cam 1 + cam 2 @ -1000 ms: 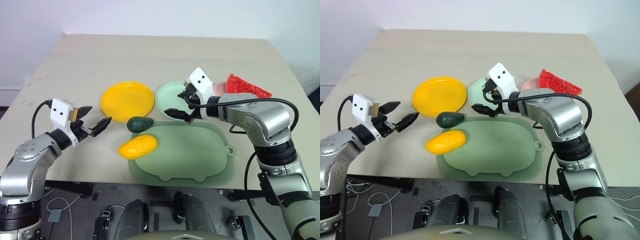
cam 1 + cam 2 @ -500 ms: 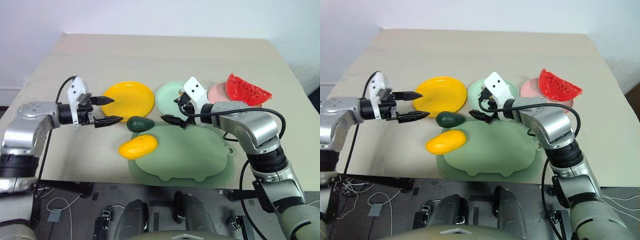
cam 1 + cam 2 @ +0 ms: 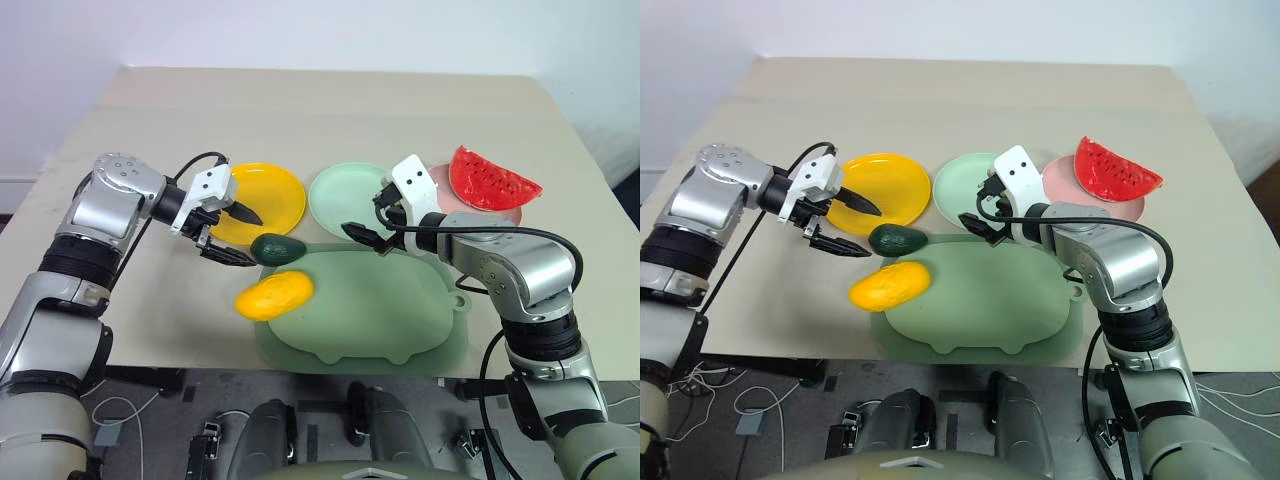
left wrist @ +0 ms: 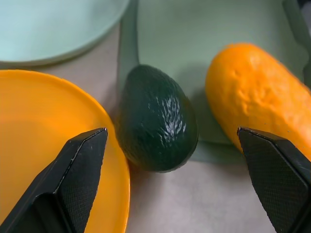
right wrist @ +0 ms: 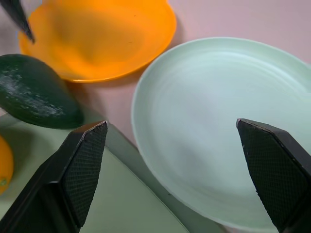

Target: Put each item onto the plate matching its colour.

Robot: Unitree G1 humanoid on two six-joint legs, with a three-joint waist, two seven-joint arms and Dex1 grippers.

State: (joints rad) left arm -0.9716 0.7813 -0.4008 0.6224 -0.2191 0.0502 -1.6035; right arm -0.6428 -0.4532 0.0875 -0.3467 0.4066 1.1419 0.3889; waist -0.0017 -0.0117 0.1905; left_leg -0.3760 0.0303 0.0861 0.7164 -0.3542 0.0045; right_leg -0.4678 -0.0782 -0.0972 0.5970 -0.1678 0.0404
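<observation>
Beige table [image 3: 330, 110], glossy dark avocado [image 4: 156, 118] (seemingly bumpy-skinned) beside tray [image 3: 370, 305]

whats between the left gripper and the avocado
Nothing: in the left eye view, the open left gripper's fingertips are right at the avocado.

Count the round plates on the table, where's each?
3, in a row behind the green tray: yellow plate on the robot's left, mint green plate in the middle, pink plate on the right under the watermelon wedge.
</observation>
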